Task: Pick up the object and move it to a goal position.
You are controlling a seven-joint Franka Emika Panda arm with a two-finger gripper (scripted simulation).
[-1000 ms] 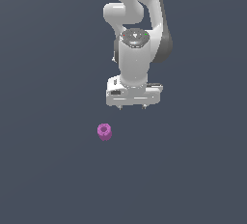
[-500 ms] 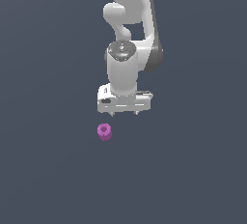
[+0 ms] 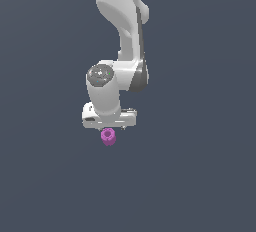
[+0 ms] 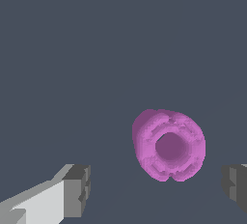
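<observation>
The gripper [image 4: 157,187] hangs wide open and empty just above the small magenta ridged cylinder [image 3: 108,136], which lies on the dark floor between the two fingertips [image 4: 77,189], so I judge the approach step is in hand and the next move calls for lowering, then closing.

White pincer [image 3: 111,127] low over magenta cylinder [image 3: 108,137], dark floor [image 3: 200,176]

My arm [image 3: 120,31] is glossy white with a dark grey joint band; my claw [image 4: 157,191] has white bodies ending in dark grey pads [image 4: 78,189]. The object [image 4: 169,145] is magenta-purple, ridged, its hollow a darker purple. The table [image 3: 200,176] is flat slate blue-grey.
</observation>
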